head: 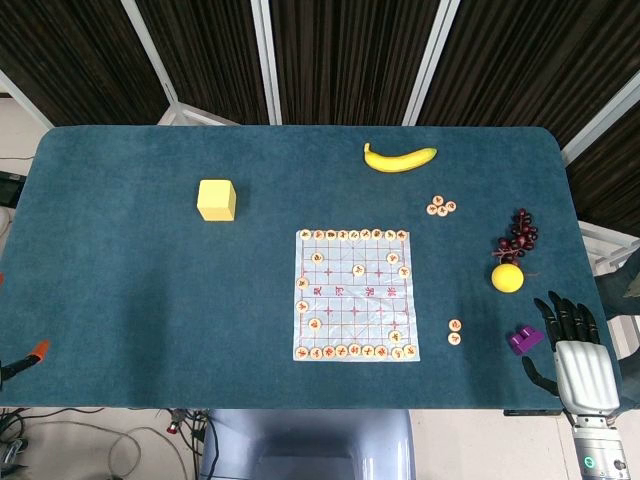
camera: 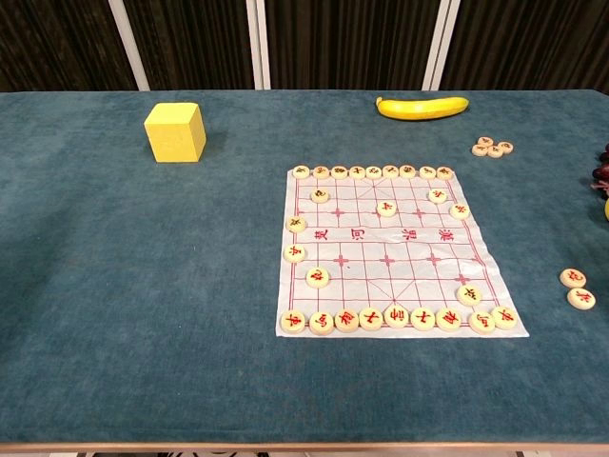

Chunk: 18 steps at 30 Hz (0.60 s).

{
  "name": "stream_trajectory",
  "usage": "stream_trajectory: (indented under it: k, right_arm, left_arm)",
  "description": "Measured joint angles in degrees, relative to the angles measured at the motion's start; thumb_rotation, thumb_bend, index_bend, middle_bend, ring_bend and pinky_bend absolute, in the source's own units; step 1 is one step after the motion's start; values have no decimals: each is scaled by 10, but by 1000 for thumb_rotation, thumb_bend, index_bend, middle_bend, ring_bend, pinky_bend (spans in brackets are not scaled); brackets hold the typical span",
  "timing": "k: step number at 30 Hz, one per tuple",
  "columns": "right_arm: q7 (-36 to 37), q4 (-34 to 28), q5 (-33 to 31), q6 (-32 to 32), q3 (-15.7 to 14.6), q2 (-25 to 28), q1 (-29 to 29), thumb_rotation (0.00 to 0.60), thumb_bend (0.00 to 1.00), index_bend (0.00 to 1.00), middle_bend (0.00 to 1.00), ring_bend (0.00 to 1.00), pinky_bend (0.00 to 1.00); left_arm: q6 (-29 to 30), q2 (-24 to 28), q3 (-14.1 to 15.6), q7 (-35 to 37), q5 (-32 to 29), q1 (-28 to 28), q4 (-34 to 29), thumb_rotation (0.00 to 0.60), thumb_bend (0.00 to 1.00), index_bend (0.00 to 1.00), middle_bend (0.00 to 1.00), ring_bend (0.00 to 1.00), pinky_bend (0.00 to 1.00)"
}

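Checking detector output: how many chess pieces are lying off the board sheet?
6. Four sit in a cluster right of the banana; two sit as a pair on the cloth right of the board sheet, near its front corner. None seems hidden.

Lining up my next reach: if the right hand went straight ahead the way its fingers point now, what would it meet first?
The right hand lies open at the table's near right corner, fingers pointing away from the robot. The purple block sits just left of that line. Straight ahead are the lemon and grapes; height is unclear.
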State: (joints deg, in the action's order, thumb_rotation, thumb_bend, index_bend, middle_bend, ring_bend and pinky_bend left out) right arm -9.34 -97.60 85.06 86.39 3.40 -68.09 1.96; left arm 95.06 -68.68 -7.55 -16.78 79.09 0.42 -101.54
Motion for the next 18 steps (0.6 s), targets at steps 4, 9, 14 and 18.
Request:
stream_trajectory:
  k: [4, 9, 14, 18]
  right_arm:
    - [-2, 0, 0, 1, 0, 0, 0, 600, 367, 104, 0, 0, 37]
    - [1, 0, -3, -1, 0, 0, 0, 600, 367, 104, 0, 0, 37]
    - [10, -4, 1, -11, -5, 6, 2, 600, 368, 103, 0, 0, 37]
    - [29, -10, 7, -33, -14, 20, 8, 600, 367, 103, 0, 0, 38]
  left_arm:
    - [0, 1, 0, 0, -1, 0, -1, 600, 28, 54, 0, 0, 72]
    - [0, 1, 0, 1, 0, 0, -2, 600, 28, 54, 0, 0, 72]
    - [0, 2, 0, 3, 0, 1, -2, 600, 28, 54, 0, 0, 72]
    - [-1, 2, -1, 4, -2, 0, -2, 600, 28, 54, 0, 0, 72]
